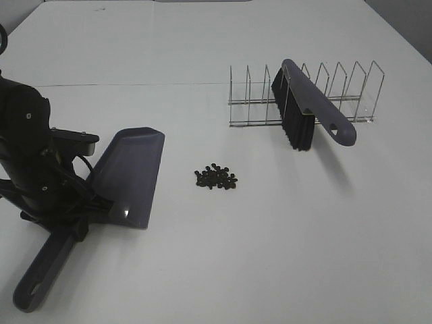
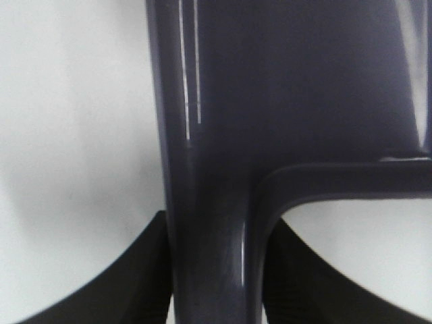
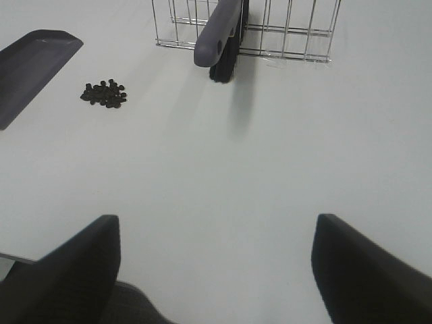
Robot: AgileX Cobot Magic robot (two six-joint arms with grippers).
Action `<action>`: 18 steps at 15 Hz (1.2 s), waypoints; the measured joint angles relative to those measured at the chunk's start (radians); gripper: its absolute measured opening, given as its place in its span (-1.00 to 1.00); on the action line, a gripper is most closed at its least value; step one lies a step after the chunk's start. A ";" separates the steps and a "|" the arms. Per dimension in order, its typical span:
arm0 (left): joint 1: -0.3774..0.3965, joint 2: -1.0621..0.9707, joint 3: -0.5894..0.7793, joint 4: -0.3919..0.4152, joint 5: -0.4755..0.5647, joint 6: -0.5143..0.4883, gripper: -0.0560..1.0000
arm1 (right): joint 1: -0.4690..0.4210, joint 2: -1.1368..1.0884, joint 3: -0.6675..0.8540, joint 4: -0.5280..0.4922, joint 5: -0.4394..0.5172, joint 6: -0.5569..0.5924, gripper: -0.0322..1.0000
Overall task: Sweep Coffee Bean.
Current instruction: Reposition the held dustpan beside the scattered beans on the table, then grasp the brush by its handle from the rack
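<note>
Our left tool (image 2: 212, 287) is clamped on the dustpan (image 1: 131, 172) handle; our right tool (image 3: 216, 270) hangs apart, empty. The coffee bean (image 1: 216, 178) pile lies at the pan's three o'clock. Next we should fetch the brush (image 1: 316, 109), racked at the pile's two o'clock.

On the table (image 1: 304, 243), the dustpan (image 1: 131, 169) lies at the left, its handle pointing to the near edge. The coffee beans (image 1: 216, 177) sit in a small heap just right of it, apart from it. Behind them and to the right stands the wire rack (image 1: 351, 98), with the brush (image 1: 307, 108) resting in one slot.
</note>
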 joint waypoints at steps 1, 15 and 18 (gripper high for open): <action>0.000 -0.003 0.000 0.000 0.013 0.010 -0.26 | 0.000 0.000 0.000 0.000 0.000 0.000 0.41; 0.000 -0.011 0.000 -0.027 0.115 0.093 -0.26 | 0.000 0.716 -0.274 -0.042 -0.038 0.223 0.73; 0.000 -0.011 0.000 -0.043 0.115 0.093 -0.26 | 0.000 1.171 -0.542 -0.046 -0.034 0.163 0.73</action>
